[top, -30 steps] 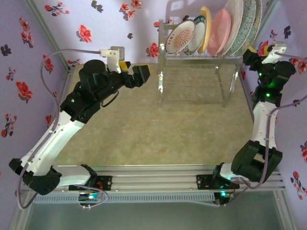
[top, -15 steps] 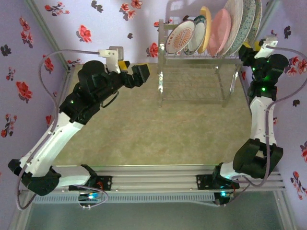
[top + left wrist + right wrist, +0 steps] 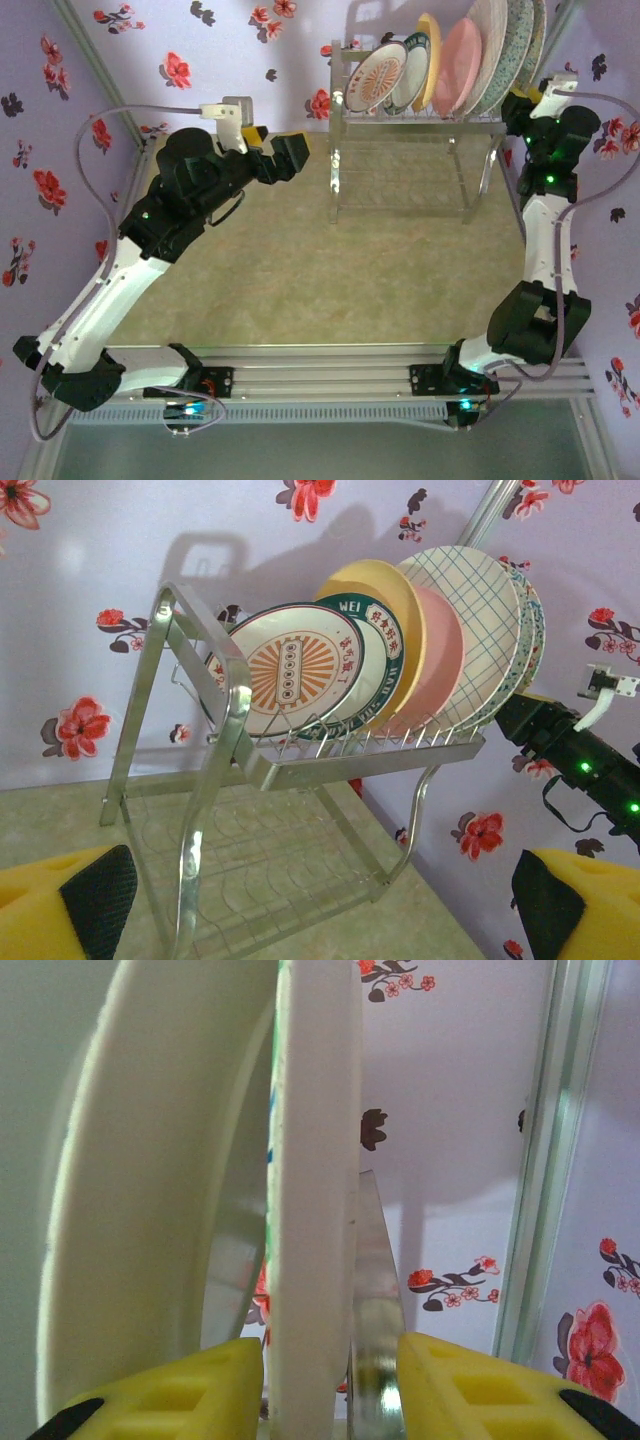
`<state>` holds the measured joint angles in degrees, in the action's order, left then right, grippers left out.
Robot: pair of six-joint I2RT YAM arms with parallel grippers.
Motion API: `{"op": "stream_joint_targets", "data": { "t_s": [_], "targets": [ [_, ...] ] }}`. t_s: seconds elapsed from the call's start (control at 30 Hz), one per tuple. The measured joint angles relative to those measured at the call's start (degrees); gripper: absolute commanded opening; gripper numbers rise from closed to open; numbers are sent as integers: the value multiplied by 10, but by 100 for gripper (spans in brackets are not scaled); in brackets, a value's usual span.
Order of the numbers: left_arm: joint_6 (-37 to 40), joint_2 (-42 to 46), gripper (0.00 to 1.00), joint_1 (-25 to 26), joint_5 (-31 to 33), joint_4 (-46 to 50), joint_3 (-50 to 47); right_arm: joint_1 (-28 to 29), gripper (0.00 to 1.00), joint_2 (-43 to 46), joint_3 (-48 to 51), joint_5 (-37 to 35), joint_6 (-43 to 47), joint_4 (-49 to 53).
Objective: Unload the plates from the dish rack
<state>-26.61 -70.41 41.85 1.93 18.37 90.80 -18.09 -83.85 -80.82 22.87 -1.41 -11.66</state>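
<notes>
Astride end plate [image 3: 310,1210], right gripper [image 3: 331,1372].

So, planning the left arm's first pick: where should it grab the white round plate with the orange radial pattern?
Probably the upper rim, from above, one finger each side. The orange-patterned white plate stands on edge, its lower part slotted into the silver wire rack, and the teal-rimmed plate crowds behind.

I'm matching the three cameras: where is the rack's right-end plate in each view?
Top external: end plate top right, last in the rack.
Left wrist: right of centre, behind the checked plate.
Right wrist: edge-on at centre, between the right end effector's fingers.
Shared landmark: the rack.
</notes>
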Motion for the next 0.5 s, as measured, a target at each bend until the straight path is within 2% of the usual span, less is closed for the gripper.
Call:
{"op": "stream_joint_targets", "data": {
  "t_s": [0.3, 0.5],
  "targets": [
    [0, 0, 100, 1, 0, 0, 0, 11, 30, -15, -32, -7, 1, 21],
    [0, 0, 100, 2, 0, -2, 0, 19, 19, -21, -43, -23, 12, 34]
  ]
}}
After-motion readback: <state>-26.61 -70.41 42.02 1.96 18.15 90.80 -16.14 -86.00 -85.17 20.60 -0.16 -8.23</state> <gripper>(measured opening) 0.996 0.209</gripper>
